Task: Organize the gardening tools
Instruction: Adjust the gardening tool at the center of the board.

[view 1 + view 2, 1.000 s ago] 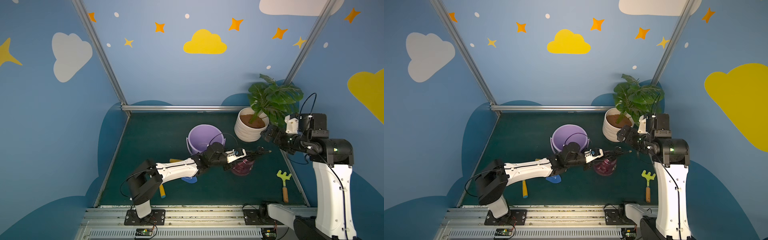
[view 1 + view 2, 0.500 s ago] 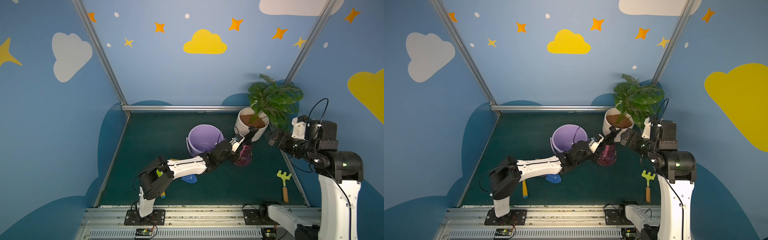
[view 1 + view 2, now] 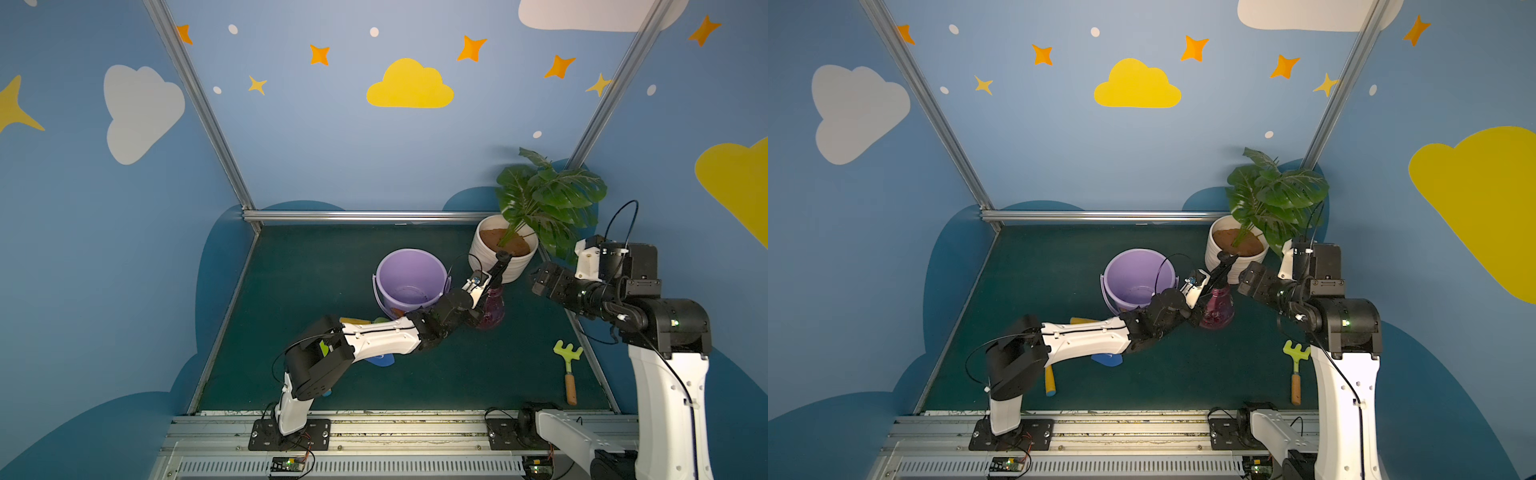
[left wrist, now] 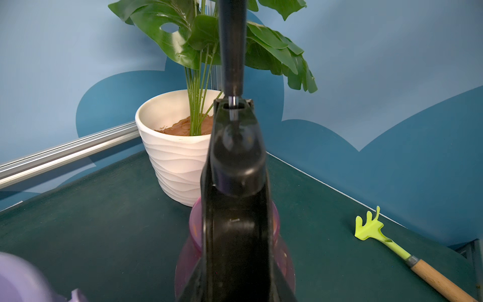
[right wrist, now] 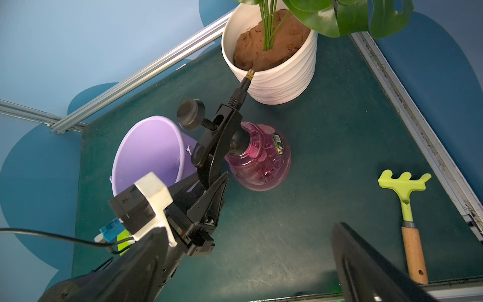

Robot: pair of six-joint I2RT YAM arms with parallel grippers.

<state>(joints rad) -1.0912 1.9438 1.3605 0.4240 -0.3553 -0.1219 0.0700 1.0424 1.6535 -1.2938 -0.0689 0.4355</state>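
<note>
- left gripper (image 5: 214, 184) pinching spray bottle (image 5: 261, 159) handle
- right gripper (image 3: 539, 281) spread, near bottle
- bucket (image 3: 399, 270), pot (image 3: 478, 257) crowd bottle both sides
- rake (image 3: 568, 372) well apart

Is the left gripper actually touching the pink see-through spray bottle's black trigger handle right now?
Touching. The right wrist view shows the left gripper with its jaws closed on the black handle of the pink see-through spray bottle.
</note>
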